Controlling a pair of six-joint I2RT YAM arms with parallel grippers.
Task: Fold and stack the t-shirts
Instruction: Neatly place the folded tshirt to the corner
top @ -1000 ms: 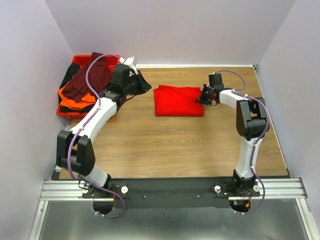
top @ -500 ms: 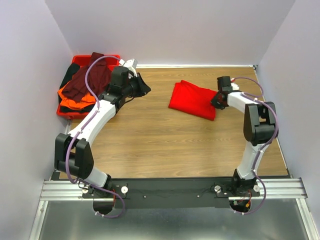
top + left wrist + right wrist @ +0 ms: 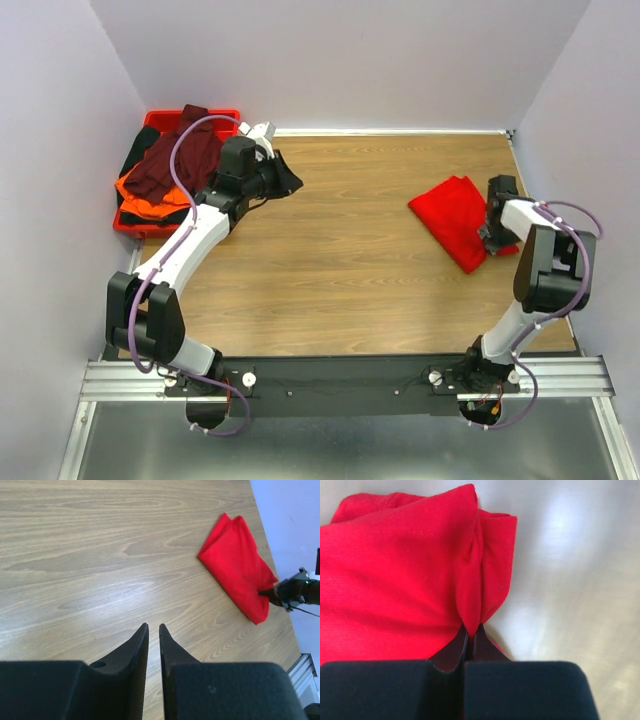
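Observation:
A folded bright red t-shirt (image 3: 452,218) (image 3: 236,565) (image 3: 395,580) lies on the right part of the wooden table, turned at an angle. My right gripper (image 3: 490,235) (image 3: 471,626) is shut on a pinched fold at the shirt's near right edge. My left gripper (image 3: 292,180) (image 3: 153,626) hovers over bare wood at the back left, its jaws a narrow gap apart with nothing between them. A dark maroon t-shirt (image 3: 178,158) lies on top of an orange one (image 3: 140,190) and a black one (image 3: 134,156), heaped at the far left.
The red plastic tray (image 3: 226,116) under the heap stands in the back left corner against the walls. White walls close in the table on three sides. Both arm bases sit on the metal rail (image 3: 340,378) at the near edge.
My right gripper has pulled the red t-shirt from the table's middle to the right side, turning it as it went. The left arm has hardly moved.

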